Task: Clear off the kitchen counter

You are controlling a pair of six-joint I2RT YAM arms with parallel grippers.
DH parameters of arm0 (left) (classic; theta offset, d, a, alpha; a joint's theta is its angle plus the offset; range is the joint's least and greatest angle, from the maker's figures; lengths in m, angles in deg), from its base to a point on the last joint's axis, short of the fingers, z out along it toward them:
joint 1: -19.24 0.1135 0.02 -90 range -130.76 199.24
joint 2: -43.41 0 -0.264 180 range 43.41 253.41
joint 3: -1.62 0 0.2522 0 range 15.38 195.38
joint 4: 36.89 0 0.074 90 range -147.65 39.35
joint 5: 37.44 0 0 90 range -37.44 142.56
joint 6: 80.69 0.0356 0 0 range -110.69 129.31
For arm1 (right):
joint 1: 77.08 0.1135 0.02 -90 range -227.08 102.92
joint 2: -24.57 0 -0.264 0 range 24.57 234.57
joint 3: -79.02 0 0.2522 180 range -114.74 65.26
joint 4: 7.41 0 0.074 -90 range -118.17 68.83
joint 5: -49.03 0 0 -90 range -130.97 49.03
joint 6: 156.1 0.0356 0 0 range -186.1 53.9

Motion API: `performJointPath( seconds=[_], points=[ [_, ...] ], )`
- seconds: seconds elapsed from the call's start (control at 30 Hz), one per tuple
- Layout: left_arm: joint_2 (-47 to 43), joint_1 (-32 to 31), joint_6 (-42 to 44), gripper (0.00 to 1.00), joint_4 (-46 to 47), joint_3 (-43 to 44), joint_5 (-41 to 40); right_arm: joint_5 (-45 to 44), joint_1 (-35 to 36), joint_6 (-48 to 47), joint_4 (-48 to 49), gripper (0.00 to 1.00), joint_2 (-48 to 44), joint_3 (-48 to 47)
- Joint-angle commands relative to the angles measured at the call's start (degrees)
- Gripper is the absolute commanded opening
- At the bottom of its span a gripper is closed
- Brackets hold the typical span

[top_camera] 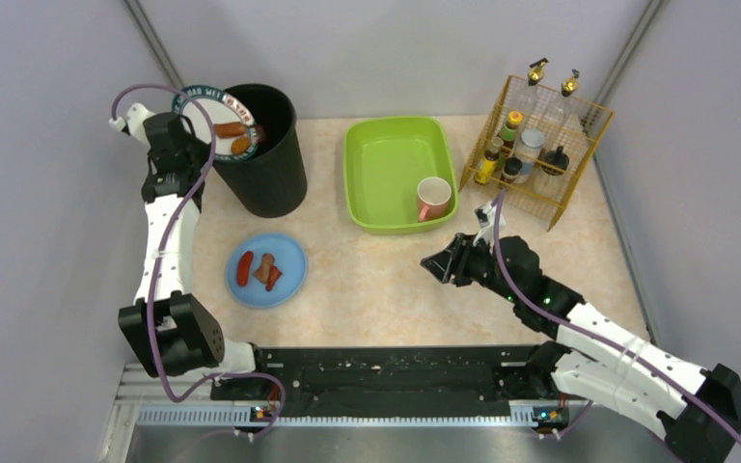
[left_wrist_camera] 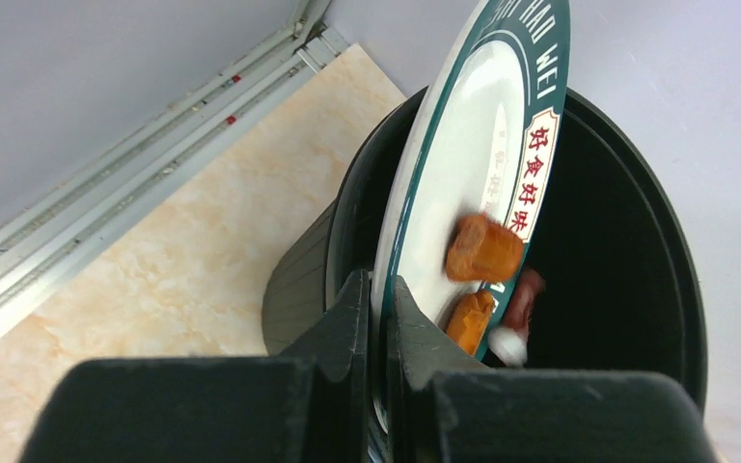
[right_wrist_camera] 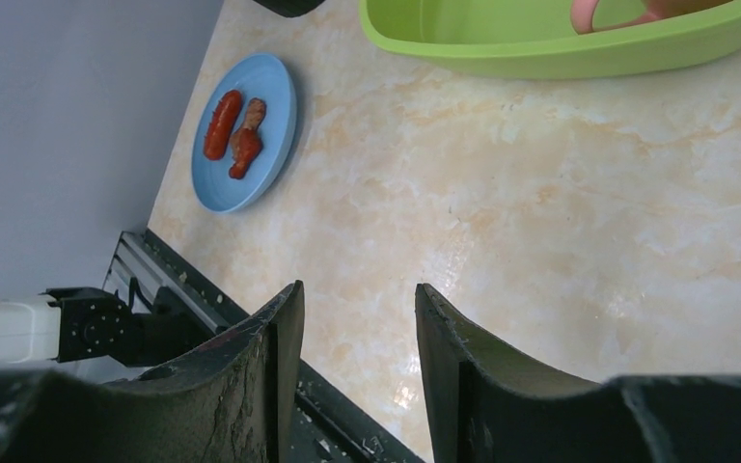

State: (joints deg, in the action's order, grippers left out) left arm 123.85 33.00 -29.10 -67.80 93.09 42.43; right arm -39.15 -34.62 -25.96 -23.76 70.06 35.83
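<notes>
My left gripper (top_camera: 185, 145) is shut on the rim of a white plate with a dark green border (top_camera: 214, 111), held tilted over the black bin (top_camera: 272, 159). In the left wrist view the plate (left_wrist_camera: 463, 164) stands nearly on edge in my gripper (left_wrist_camera: 376, 294), and orange food pieces (left_wrist_camera: 482, 248) slide down it into the bin (left_wrist_camera: 627, 289). My right gripper (top_camera: 437, 265) is open and empty above the beige kitchen counter (top_camera: 376, 280); it also shows in the right wrist view (right_wrist_camera: 359, 299). A blue plate (top_camera: 266, 270) with sausages lies on the counter at front left.
A lime-green tub (top_camera: 386, 169) holds a pink mug (top_camera: 433, 198). A yellow wire rack (top_camera: 535, 145) with bottles stands at the back right. A black rail (top_camera: 396, 371) runs along the counter's near edge. The blue plate shows in the right wrist view (right_wrist_camera: 275, 92).
</notes>
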Motion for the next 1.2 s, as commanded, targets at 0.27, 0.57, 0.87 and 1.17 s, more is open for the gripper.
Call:
performJointPath(
  seconds=[0.27, 0.57, 0.87, 1.17],
  points=[
    [-3.10, -7.63, 14.34, 0.00, 6.27, 8.25, -16.81, -0.05, -0.71, 0.17, 1.25, 0.45, -2.96, 1.09],
    [-3.55, -14.41, 28.00, 0.00, 12.58, 8.57, -29.86, 0.05, -0.71, 0.52, 1.65, 0.45, -2.78, 1.37],
    [-2.85, -21.06, 39.47, 0.00, 18.48, 9.48, -39.05, 0.00, -0.67, 0.65, 1.58, 0.45, -2.97, 1.55],
    [-7.05, -21.76, 30.24, 0.00, 9.61, 12.93, -32.45, -0.07, -0.71, 0.62, 1.57, 0.45, -2.69, 1.22]
  ],
)
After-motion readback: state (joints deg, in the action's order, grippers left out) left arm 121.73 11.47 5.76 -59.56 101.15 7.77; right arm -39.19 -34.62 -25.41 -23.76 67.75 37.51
